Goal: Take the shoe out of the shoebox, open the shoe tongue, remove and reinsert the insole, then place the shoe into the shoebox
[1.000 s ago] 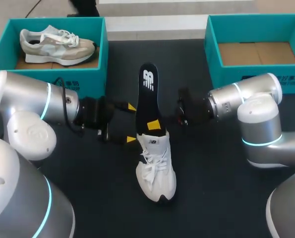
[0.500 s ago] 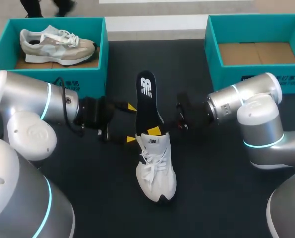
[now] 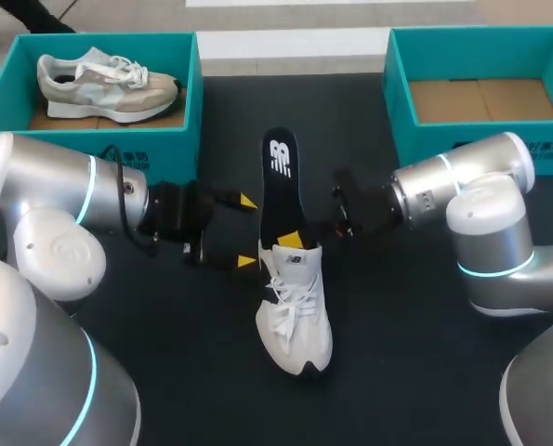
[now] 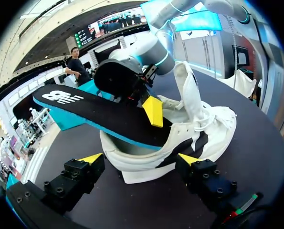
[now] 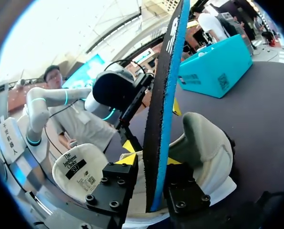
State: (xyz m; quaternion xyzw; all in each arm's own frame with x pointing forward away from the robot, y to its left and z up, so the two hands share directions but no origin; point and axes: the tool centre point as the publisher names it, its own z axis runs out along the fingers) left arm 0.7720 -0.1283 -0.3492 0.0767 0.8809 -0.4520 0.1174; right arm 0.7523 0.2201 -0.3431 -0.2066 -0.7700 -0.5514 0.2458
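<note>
Right gripper [image 5: 150, 162] opening around edge-up insole [image 5: 163, 95], letting it go; arm reaches in level from the side. Left gripper [image 4: 139, 159] spread wide, with heel of shoe [image 3: 295, 311] just ahead between its fingers; contact with heel unclear. Since half a second ago: insole swung slightly toward right arm, shoe nudged the same way, left arm unmoved. Insole's front end hidden inside shoe opening.

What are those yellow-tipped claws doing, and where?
The right end effector is opening to release the insole where it enters the shoe. The left end effector is open, holding nothing.
</note>
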